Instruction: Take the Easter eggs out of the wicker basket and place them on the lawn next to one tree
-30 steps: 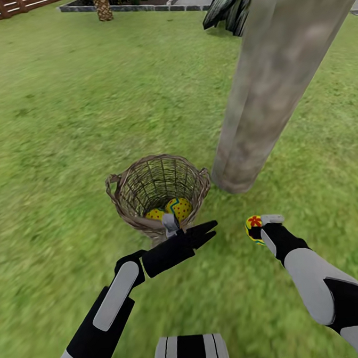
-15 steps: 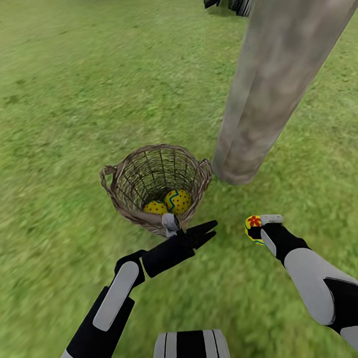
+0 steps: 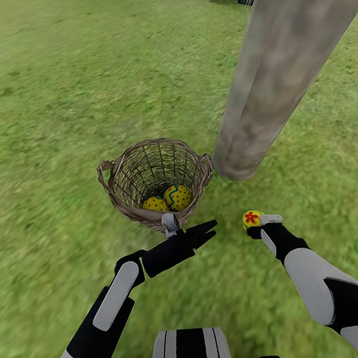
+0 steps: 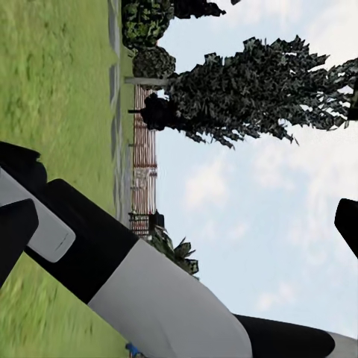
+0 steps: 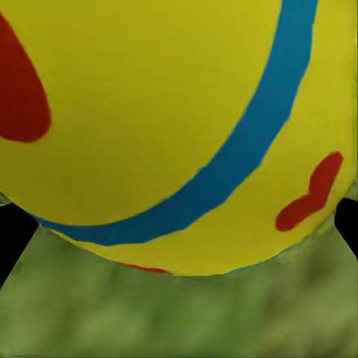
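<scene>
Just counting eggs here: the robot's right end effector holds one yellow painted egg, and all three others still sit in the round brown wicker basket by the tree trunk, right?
Not quite: the head view shows only two yellow painted eggs left in the round brown wicker basket, not three. The right end effector does hold one yellow painted egg, beside the grey-brown tree trunk.

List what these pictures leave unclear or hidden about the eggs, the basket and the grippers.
- Egg in the right gripper: head view, the fingers cover its lower part; right wrist view, cut off by the edges.
- Two eggs in the wicker basket: near wall hides their undersides.
- Tree: crown cut off by the head view's top edge.
- Left gripper: left wrist view shows just dark fingertips at the edges.
</scene>
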Robot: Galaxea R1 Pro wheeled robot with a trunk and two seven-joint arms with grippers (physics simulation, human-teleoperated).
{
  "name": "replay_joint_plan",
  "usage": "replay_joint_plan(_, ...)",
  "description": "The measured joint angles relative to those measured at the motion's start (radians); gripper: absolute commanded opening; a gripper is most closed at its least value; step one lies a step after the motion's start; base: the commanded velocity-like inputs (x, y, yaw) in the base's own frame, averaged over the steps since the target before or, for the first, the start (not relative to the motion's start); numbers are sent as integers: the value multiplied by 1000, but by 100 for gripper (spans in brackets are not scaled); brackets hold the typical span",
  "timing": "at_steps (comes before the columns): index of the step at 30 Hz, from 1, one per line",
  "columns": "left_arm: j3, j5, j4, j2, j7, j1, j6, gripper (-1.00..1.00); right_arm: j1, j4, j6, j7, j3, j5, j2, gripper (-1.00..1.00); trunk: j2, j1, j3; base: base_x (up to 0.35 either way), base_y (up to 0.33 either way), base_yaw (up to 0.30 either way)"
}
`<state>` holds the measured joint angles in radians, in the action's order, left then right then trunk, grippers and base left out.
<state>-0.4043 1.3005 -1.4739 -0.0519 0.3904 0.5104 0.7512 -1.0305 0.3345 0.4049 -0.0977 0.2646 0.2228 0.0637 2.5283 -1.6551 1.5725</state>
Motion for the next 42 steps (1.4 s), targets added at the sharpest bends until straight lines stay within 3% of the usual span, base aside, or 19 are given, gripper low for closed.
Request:
replay_joint_plan(20, -1, 1, 0, 0, -2, 0, 7, 100, 0, 27, 10, 37, -1, 1, 2, 100, -4, 9, -73, 0, 0, 0)
replay_joint_plan(22, 0, 2, 0, 1, -3, 0, 11, 100, 0, 35, 44, 37, 1, 0, 6, 100, -5, 10, -81, 0, 0, 0)
replay_joint_plan(28, 4, 10, 1, 7, -6, 0, 17, 100, 10, 212, 204, 41, 7, 2, 6, 100, -6, 12, -104, 0, 0, 0)
replay_joint_plan(30, 5, 10, 1, 8, -6, 0, 17, 100, 11, 246, 248, 67, 7, 3, 7, 100, -7, 13, -112, 0, 0, 0)
replay_joint_plan(32, 5, 10, 1, 8, -6, 0, 17, 100, 12, 274, 293, 134, 6, 0, 8, 100, -7, 14, -120, 0, 0, 0)
replay_joint_plan(35, 5, 10, 0, 8, -6, 0, 18, 100, 12, 283, 312, 215, 4, -2, 10, 100, -8, 15, -131, 0, 0, 0)
replay_joint_plan(42, 5, 10, -1, 10, -7, 0, 21, 100, 12, 284, 315, 230, 4, -2, 8, 100, -10, 19, -159, 0, 0, 0)
